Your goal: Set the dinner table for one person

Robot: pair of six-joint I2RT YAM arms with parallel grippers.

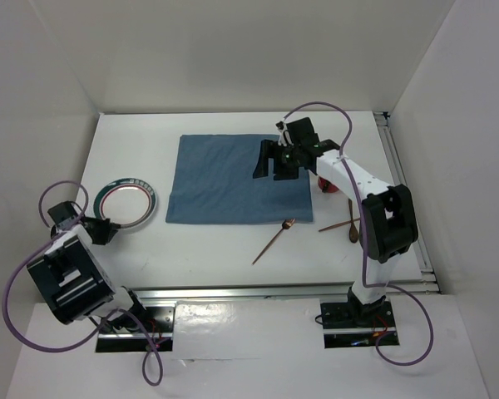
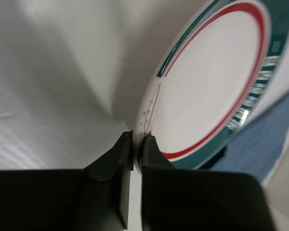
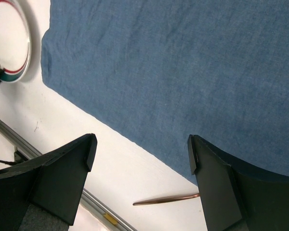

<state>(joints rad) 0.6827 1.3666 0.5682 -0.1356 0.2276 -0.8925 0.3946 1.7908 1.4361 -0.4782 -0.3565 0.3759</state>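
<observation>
one plate (image 2: 207, 82), rim pinched in left claw (image 2: 136, 139); right claw (image 3: 142, 149) gaping over one blue mat (image 3: 183, 72).

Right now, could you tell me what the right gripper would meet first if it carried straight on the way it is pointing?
Most likely the blue cloth mat, near its edge: the open right gripper points down at it. Depth is unclear, so it could land on the dinner table beside that edge.

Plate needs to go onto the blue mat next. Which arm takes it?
Left. The left gripper is closed on the plate's rim. The right gripper hangs open above the blue mat, well clear of the plate.
</observation>
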